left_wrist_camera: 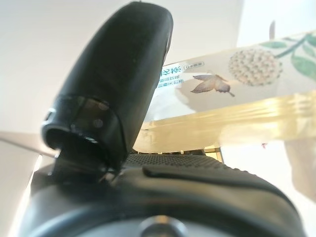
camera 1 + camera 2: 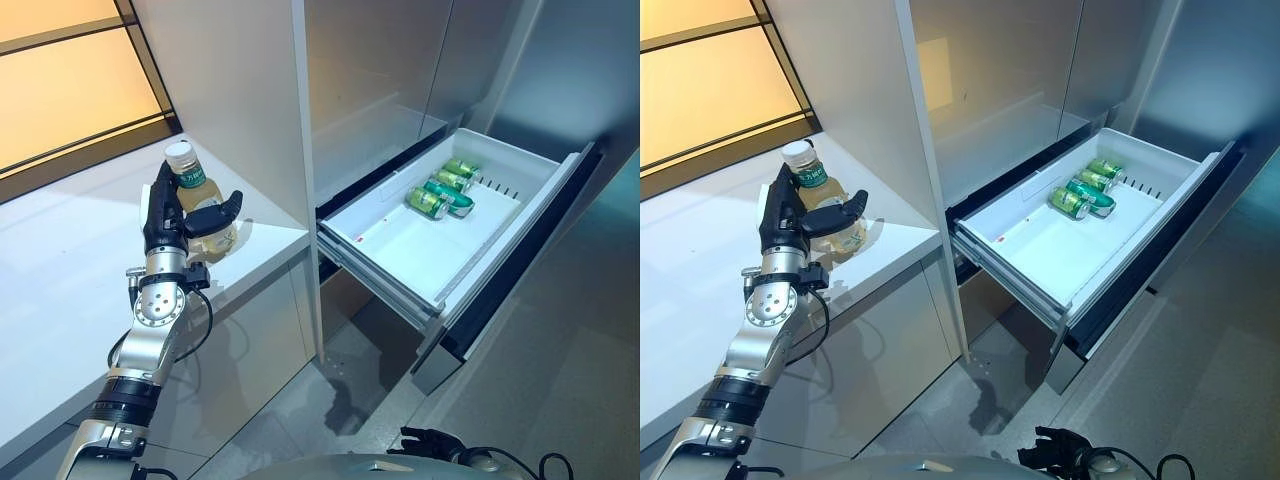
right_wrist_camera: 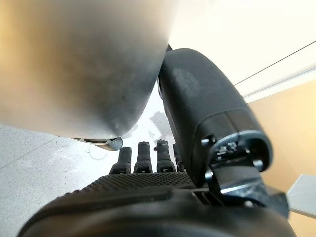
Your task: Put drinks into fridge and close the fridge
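Observation:
A clear bottle of pale yellow drink with a white cap stands upright at the right end of the white counter. My left hand is open around it, the thumb across its front and the fingers behind it. Whether its base touches the counter I cannot tell. To the right, the fridge's white drawer is pulled out, and four green cans lie at its far end. My right hand hangs low at the bottom edge of the view, its fingers relaxed and holding nothing.
A tall grey fridge panel rises between the counter and the drawer. The drawer's dark front juts out over the grey floor. Most of the drawer's near part is bare white.

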`<state>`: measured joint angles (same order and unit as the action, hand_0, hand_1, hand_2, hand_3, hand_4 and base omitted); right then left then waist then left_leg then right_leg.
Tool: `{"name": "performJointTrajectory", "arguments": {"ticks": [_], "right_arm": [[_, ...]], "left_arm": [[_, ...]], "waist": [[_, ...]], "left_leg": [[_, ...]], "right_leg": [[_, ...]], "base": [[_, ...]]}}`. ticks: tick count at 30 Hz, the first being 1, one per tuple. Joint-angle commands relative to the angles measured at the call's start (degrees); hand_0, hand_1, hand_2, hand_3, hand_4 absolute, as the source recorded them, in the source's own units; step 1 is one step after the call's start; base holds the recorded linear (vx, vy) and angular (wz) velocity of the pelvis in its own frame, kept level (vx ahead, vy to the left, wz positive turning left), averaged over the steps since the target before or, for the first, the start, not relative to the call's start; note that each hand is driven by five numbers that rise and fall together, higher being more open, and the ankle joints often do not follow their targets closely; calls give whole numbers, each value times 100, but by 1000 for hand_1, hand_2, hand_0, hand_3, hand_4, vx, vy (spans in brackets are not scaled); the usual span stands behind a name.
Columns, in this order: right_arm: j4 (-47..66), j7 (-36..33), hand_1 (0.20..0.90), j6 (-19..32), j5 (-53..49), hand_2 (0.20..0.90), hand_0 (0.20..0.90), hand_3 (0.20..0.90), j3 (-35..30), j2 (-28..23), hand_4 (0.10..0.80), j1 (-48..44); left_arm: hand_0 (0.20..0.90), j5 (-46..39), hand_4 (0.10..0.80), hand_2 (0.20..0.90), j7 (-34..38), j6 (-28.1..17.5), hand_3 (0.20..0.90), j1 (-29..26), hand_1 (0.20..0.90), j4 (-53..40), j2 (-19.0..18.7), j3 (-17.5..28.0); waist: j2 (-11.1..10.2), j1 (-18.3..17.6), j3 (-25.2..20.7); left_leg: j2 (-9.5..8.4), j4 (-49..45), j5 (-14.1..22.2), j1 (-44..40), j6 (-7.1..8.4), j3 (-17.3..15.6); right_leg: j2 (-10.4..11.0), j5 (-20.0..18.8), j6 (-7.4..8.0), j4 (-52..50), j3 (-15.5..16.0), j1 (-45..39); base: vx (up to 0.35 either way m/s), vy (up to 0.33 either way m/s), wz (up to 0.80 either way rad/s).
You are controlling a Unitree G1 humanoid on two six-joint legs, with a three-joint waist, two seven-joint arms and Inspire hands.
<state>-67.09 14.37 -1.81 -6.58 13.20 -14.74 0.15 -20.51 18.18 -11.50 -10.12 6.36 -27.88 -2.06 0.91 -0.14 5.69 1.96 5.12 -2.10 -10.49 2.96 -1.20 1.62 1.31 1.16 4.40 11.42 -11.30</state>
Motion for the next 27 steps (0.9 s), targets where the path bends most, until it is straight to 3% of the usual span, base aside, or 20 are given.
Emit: {"name": "performJointTrajectory", "arguments": {"ticks": [1,7,16,18,20,22,27], "right_arm": [[28,124,900,-5,193,900,900,900,92,-69,800,31],[56,139,900,20,206,900,900,900,108,-55,800,39],[556,225,900,322,-13,900,900,900,197,-90,800,11],[1022,267,900,685,139,900,900,900,267,-124,800,13],[2222,262,900,434,176,900,900,900,418,-175,800,56],[2719,275,900,401,190,900,900,900,481,-194,800,72],[4991,719,900,237,-316,900,900,900,601,-379,800,19]], "left_arm": [[300,-307,100,300,9,-872,200,-712,300,-168,-54,143],[300,-312,100,300,6,-1029,200,-684,300,-248,52,163],[300,-62,100,300,-151,-1254,200,-741,300,-588,-99,97],[300,-223,100,300,-355,-1430,200,-766,300,-793,-170,98],[300,-444,100,300,-638,-1591,200,-738,300,-1110,-148,94],[300,-563,100,300,-822,-1665,200,-730,300,-1220,-123,78],[300,-1648,100,300,-2221,-1884,200,-760,300,-1740,110,-228]], "waist": [[-51,-51,-65],[-55,-49,-67],[-60,-35,-63],[-70,-38,-52],[-88,-62,-42],[-97,-73,-37],[-132,-163,-27]], "left_leg": [[-468,-244,781,11,-470,-103],[-476,-255,777,21,-468,-77],[-477,-244,770,11,-470,-38],[-473,-257,767,23,-468,-39],[-468,-245,750,33,-466,-31],[-466,-244,743,41,-464,-25],[-462,-219,698,63,-439,-6]], "right_leg": [[-112,699,288,-923,-395,401],[-115,703,280,-931,-398,403],[-112,696,275,-932,-378,396],[-104,685,273,-929,-368,396],[-104,666,271,-918,-366,414],[-104,660,267,-913,-364,420],[-115,621,263,-878,-395,449]], "base": [[0,0,0],[0,0,0],[0,0,0],[0,0,0],[-39,-22,0],[-38,-21,-1],[-68,-27,-4]]}}
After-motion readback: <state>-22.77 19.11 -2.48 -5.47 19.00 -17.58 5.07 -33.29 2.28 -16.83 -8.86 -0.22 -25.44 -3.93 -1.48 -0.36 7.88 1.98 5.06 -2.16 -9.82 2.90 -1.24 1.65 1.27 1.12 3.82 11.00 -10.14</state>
